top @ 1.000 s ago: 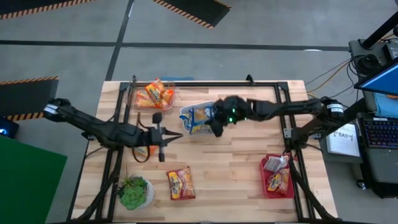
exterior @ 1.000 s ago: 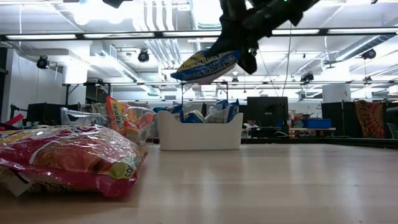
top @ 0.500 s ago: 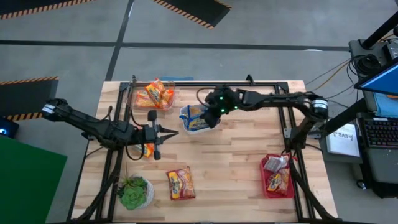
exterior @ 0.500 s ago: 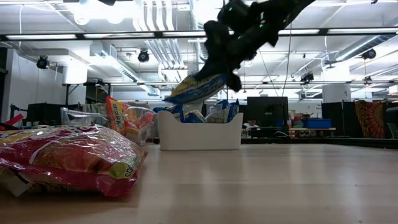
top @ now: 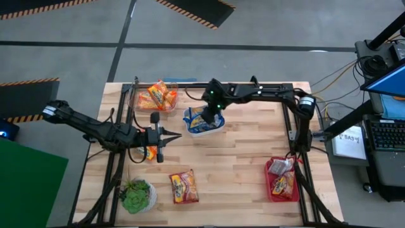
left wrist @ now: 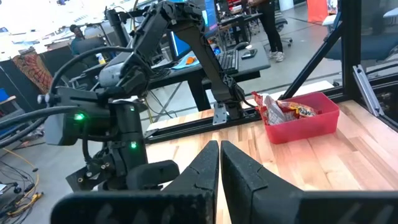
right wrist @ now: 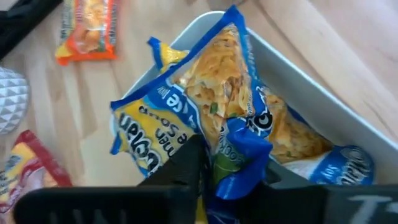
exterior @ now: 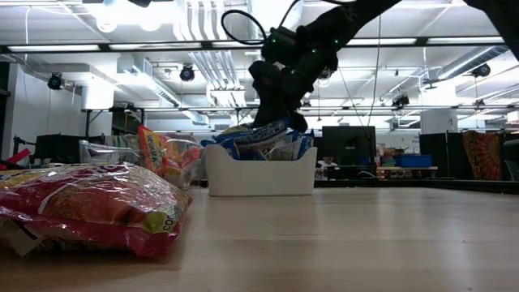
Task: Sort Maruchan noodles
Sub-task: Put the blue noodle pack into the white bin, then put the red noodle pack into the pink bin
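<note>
Blue packet: I am holding it at the white bin, its lower end already down among the blue packets lying there; the crinkly wrapper is showing a yellow noodle picture in the middle.
My right gripper: I am pinching the packet's blue edge between my fingers; in the wrist view the fingers are pressing on the plastic, though the tips themselves are hiding under the wrapper.
My right gripper from above: it is hanging over the bin's far rim, covering part of the packet.
Bin contents: several blue packets are overlapping, so I am unable to count them.
My left gripper: fingers are pressed together with nothing between them, waiting over the table's left half.
Orange packet: it is lying mostly under my left arm, only a sliver showing.
Red packet: it is lying flat on the table near the front edge, beside the potted plant.
Clear bin: it is holding orange packets at the far left corner.
Red bin: it is holding red-pink packets at the front right, partly crossed by the frame.
</note>
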{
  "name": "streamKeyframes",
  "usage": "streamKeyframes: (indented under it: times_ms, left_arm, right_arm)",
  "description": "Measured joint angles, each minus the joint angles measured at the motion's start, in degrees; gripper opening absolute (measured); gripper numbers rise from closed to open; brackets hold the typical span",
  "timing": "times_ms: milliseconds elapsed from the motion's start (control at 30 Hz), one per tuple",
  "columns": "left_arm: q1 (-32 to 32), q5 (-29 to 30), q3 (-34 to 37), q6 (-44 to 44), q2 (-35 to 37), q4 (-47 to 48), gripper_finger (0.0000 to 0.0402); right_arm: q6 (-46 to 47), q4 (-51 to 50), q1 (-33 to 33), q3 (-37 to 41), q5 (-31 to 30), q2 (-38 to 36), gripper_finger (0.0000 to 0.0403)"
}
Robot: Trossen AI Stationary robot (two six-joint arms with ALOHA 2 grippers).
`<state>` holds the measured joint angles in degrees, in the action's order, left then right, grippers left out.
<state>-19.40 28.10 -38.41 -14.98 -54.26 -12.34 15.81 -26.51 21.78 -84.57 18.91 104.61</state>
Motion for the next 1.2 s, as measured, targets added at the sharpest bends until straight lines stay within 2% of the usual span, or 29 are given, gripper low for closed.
streamKeyframes:
  times_ms: [167, 267, 467, 600, 667, 933, 1200]
  left_arm:
    - [0.0, 0.0, 0.0, -0.2, 0.0, 0.3, 0.0]
    - [0.0, 0.0, 0.0, -0.2, 0.0, 0.3, 0.0]
    - [0.0, 0.0, 0.0, -0.2, 0.0, 0.4, 0.0]
    - [0.0, 0.0, 0.0, -0.2, 0.0, 0.4, 0.0]
    - [0.0, 0.0, 0.0, -0.2, 0.0, 0.4, 0.0]
    - [0.0, 0.0, 0.0, -0.4, 0.0, 0.4, 0.0]
    - [0.0, 0.0, 0.0, -0.4, 0.0, 0.4, 0.0]
  right_arm:
    - [-0.4, -3.3, 0.0, -1.8, -4.0, -0.1, 0.0118]
    - [-1.0, -7.1, 0.3, -3.6, -4.2, -0.9, 0.0143]
    - [-1.5, -11.6, -0.1, -7.1, -9.9, -1.8, 0.0162]
    - [-1.2, -7.0, -2.0, -6.9, -17.7, -2.1, 0.0141]
    - [-1.2, -2.8, -3.2, -6.0, -19.3, -2.2, 0.0123]
    - [-2.8, 17.8, -8.5, 2.3, -25.4, -2.2, 0.0019]
    - [-2.6, 39.0, -11.2, 17.3, -34.8, -2.2, 0.0012]
